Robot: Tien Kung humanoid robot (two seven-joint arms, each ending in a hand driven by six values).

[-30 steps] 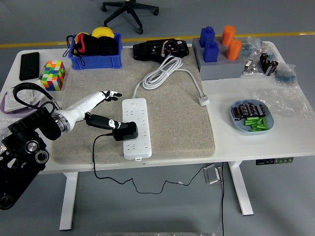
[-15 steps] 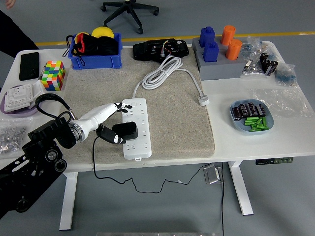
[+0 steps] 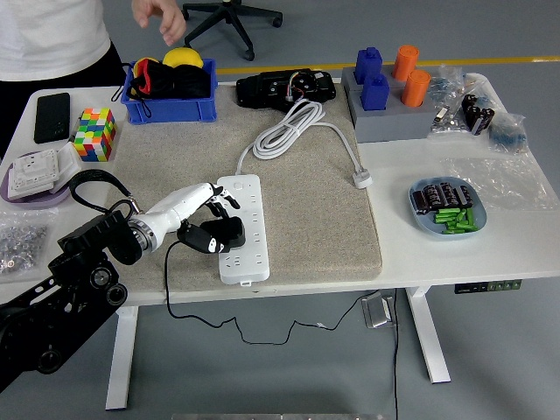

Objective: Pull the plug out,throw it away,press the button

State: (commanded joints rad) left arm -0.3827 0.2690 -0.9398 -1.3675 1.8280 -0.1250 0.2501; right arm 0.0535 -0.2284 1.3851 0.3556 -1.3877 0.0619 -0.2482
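The workstation was a white table (image 3: pixel 437 254) on a grey floor, with a beige felt mat (image 3: pixel 306 201) covering its central area. A white power strip (image 3: pixel 241 229) lay lengthwise on the mat, its coiled white cable (image 3: pixel 293 127) leading toward the far edge; the mat probably served to stop the strip sliding under load. A black plug (image 3: pixel 220 234) was seated in a socket on the strip's near half, and its thin black cord (image 3: pixel 171 280) dropped over the table's near edge. The left hand (image 3: pixel 203 208) reached in from the left and sat at the plug: the thumb lay beneath the plug body on its left side and the fingers (image 3: pixel 226 202) curled over its top, closing on it without a confirmed firm grip. This placement suited an upward pull. The plug was not yet withdrawn. The strip's button could not be distinguished. The right arm was out of view. A person's hand (image 3: pixel 162 16) hovered above the blue bin (image 3: pixel 171 105) at the far left.
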